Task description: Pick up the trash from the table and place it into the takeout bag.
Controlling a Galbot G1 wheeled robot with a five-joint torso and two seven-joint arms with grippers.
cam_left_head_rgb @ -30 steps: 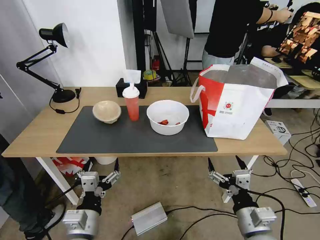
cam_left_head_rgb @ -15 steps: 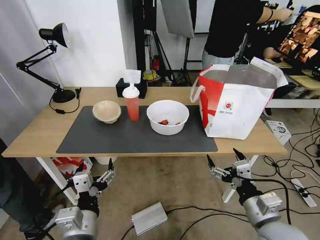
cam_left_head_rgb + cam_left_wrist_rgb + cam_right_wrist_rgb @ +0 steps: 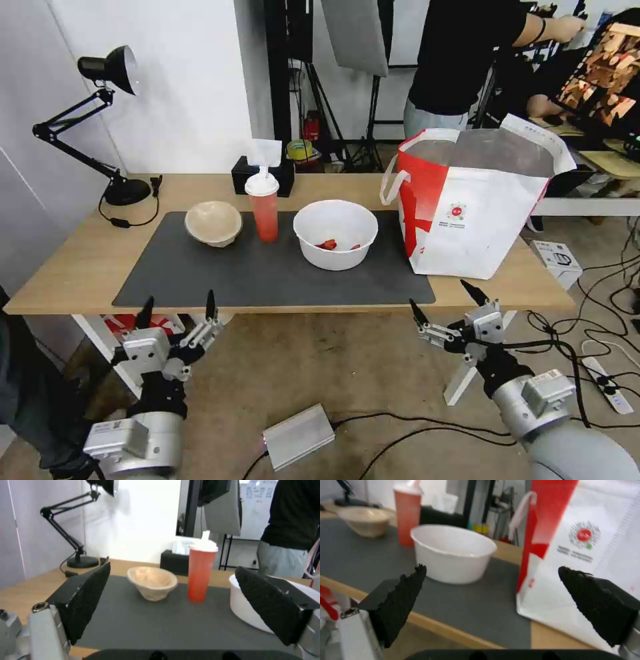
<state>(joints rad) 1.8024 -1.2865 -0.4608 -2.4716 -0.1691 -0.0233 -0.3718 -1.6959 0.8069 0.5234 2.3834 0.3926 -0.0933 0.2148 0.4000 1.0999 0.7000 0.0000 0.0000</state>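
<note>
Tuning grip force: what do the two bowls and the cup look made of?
White bowl: likely thin plastic, smooth, slightly glossy walls. Beige bowl: looks like moulded paper pulp, matte, faintly mottled. Red cup: probably translucent plastic, with a white domed lid.

1. In the left wrist view, the white bowl (image 3: 266, 605) is partly covered by a gripper finger and cut off at the picture's edge; its inside is out of sight.
2. In the right wrist view, the bag (image 3: 586, 555) runs past the edge, so its opening and far side are unseen.
3. There the cup (image 3: 407, 515) has its lid top cropped.
4. The print under the bag's logo (image 3: 457, 212) is too small to read.
</note>
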